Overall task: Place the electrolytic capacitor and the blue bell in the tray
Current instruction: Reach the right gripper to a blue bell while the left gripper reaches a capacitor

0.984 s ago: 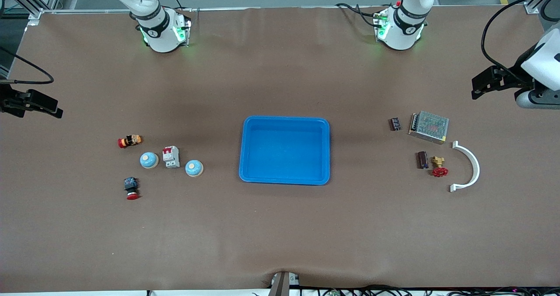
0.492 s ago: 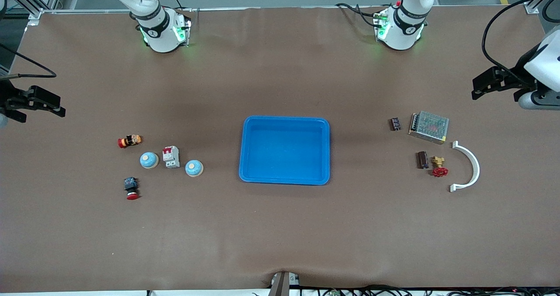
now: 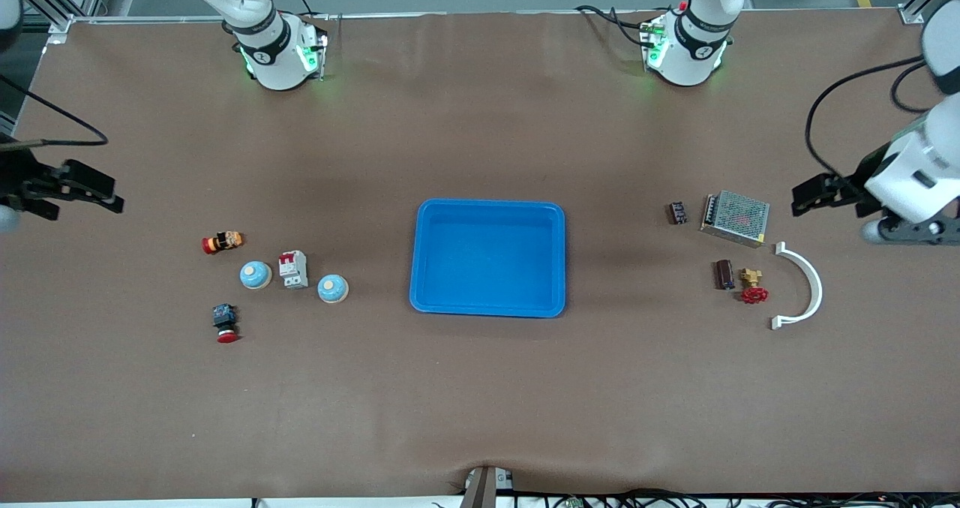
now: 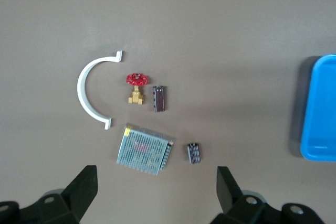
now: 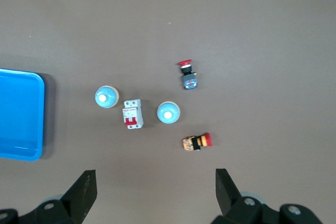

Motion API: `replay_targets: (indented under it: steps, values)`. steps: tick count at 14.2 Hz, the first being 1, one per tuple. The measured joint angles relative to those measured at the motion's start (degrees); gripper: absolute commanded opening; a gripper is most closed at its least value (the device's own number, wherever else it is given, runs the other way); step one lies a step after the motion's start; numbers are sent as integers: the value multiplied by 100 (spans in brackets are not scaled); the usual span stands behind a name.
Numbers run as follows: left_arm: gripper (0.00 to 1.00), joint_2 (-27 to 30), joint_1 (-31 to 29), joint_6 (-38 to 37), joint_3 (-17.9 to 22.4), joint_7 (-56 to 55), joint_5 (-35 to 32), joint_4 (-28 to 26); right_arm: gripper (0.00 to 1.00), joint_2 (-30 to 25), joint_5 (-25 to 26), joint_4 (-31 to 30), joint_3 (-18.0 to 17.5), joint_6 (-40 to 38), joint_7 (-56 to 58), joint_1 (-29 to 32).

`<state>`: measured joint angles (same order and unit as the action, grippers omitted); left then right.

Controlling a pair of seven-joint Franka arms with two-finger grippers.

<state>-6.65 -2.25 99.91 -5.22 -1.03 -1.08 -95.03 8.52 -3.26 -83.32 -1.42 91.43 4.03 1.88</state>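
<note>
We see a brown table (image 3: pixel 480 388) with the blue tray (image 3: pixel 487 208) at its middle (nothing in it). The capacitor (image 3: pixel 724 274) lies toward the left arm's end, two blue bells (image 3: pixel 256 275) toward the right arm's. The left gripper (image 3: pixel 814 193) and right gripper (image 3: pixel 97 193) hover with jaws wide, holding nothing.

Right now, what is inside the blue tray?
Nothing: the tray shows only its bare blue floor in the front view. Each wrist view catches only one end of it, also bare. Nothing covers any part of it.
</note>
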Motion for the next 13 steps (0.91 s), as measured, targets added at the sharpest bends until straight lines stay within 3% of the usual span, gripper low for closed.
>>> replay_targets:
  steps: [4, 13]
  values:
    - [100, -14, 0, 1008, -3, -123, 0, -800, 100, 459, 0, -14, -23, 303, -748, -458]
    - [100, -37, -4, 1784, -3, -125, 0, -1455, 100, 1081, -9, -266, -26, 1206, -1474, -916]
